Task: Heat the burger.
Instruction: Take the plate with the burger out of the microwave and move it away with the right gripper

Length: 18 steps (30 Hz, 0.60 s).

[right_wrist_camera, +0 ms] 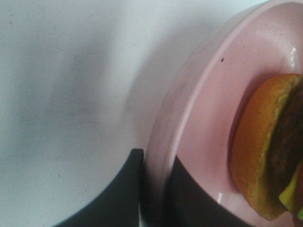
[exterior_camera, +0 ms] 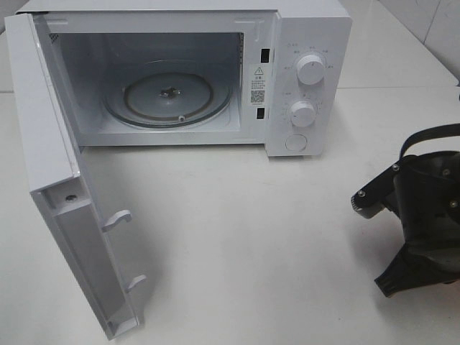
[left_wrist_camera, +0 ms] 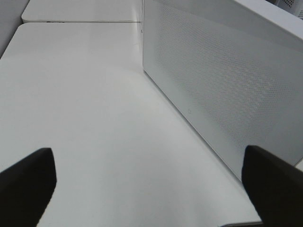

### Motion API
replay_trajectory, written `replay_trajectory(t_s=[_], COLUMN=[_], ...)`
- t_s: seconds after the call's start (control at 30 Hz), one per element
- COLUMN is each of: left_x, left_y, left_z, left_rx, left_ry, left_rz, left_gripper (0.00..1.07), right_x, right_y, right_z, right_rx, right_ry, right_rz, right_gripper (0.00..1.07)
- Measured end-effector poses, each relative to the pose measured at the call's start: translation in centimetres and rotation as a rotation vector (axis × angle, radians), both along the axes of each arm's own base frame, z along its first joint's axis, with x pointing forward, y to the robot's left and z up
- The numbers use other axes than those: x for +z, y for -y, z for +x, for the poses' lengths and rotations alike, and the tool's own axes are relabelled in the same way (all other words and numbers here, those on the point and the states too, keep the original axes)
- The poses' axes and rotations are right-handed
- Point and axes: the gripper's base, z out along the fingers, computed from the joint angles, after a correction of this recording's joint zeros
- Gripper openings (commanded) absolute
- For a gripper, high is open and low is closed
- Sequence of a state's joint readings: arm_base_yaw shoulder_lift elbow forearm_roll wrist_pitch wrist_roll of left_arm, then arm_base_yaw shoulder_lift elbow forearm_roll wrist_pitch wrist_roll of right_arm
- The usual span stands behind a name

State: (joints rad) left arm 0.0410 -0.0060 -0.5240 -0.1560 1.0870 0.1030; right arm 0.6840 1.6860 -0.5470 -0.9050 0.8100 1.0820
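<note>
R gripper [right_wrist_camera: 154,189] pinched the round pink plate's [right_wrist_camera: 208,94] rim, golden-bun burger [right_wrist_camera: 265,146] riding on it, probably to carry both into the white microwave [exterior_camera: 302,79], door open. L gripper [left_wrist_camera: 151,184] gaped wide, empty.

the burger [right_wrist_camera: 265,151] is running off the right wrist picture's edge, as is the blurred pink plate [right_wrist_camera: 199,94] beneath it. the right gripper [exterior_camera: 413,215] is sitting partly outside the overhead frame. the microwave's [exterior_camera: 215,72] dial labels are reading too small.
</note>
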Motion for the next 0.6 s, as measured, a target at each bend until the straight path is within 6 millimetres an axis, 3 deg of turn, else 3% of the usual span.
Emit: replay_trajectory(t_s=[0.33,0.6], left_x=[0.0,0.0], left_y=[0.0,0.0], left_z=[0.0,0.0], left_rx=[0.000,0.000], left_ry=[0.000,0.000], left_rz=[0.000,0.000], left_gripper=[1.00,1.00], right_x=[-2.8,-3.1], right_y=[-0.5,-0.6], right_z=[0.6,0.9], right_rx=[-0.002,0.025], right_ry=[-0.004,0.017], right_rz=[0.003,0.007], right_gripper=[0.07,0.26])
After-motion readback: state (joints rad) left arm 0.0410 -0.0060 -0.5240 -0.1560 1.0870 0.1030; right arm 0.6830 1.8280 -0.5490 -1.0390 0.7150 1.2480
